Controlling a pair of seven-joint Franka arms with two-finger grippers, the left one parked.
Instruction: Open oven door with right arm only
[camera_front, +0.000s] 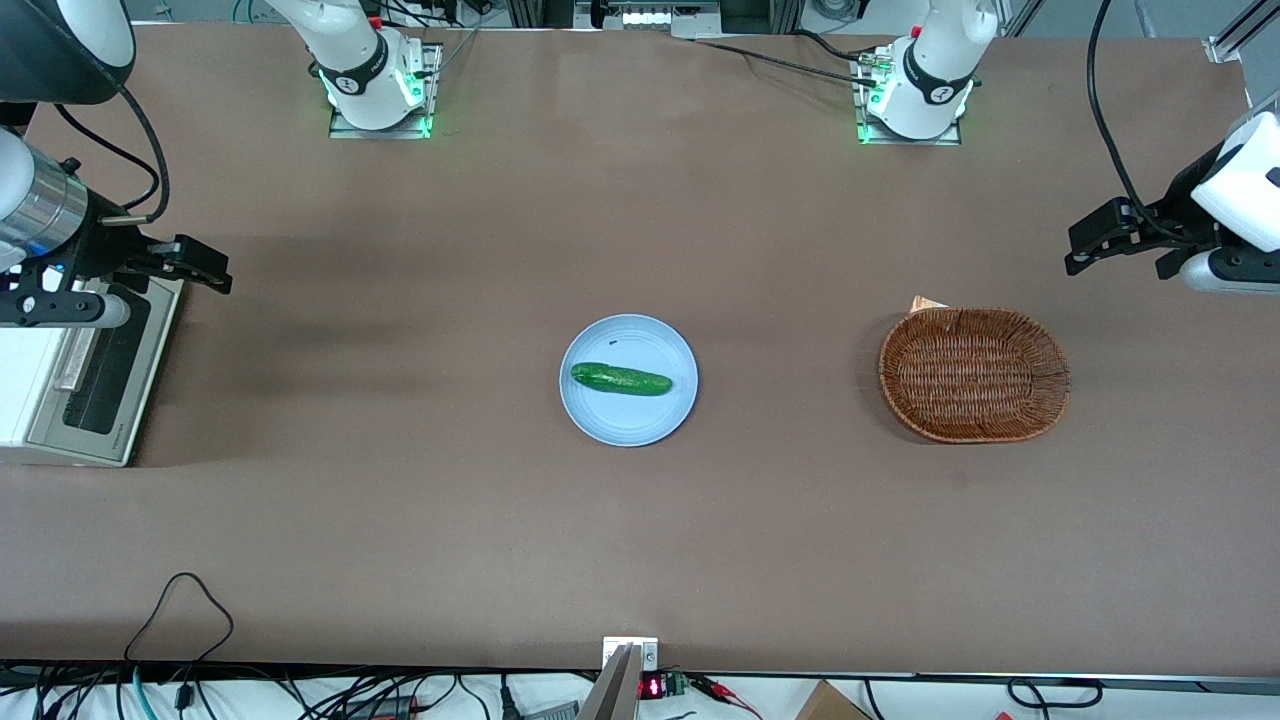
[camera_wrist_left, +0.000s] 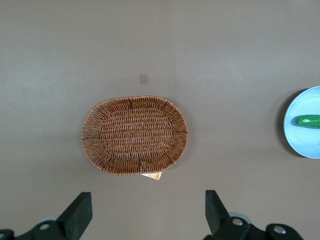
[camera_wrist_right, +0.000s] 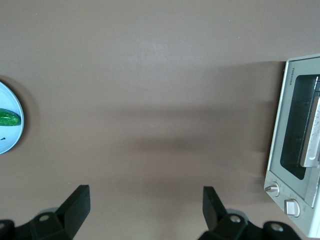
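Observation:
The white toaster oven (camera_front: 30, 385) stands at the working arm's end of the table. Its oven door (camera_front: 100, 370), a silver frame with a dark glass window and a bar handle (camera_wrist_right: 312, 134), lies shut against the oven body (camera_wrist_right: 292, 192). The right arm (camera_front: 40, 215) reaches in above the oven. Its black gripper (camera_front: 205, 270) hangs over the oven's edge farther from the front camera, above the bare table. In the right wrist view the gripper (camera_wrist_right: 145, 205) is open, both fingers (camera_wrist_right: 76, 200) wide apart, nothing between them, and apart from the oven door (camera_wrist_right: 295, 125).
A light blue plate (camera_front: 628, 418) with a green cucumber (camera_front: 620, 379) sits mid-table. A brown wicker basket (camera_front: 974, 374) lies toward the parked arm's end, a small card (camera_wrist_left: 152, 175) peeking from under it. Two arm bases (camera_front: 375, 85) stand along the table's back edge.

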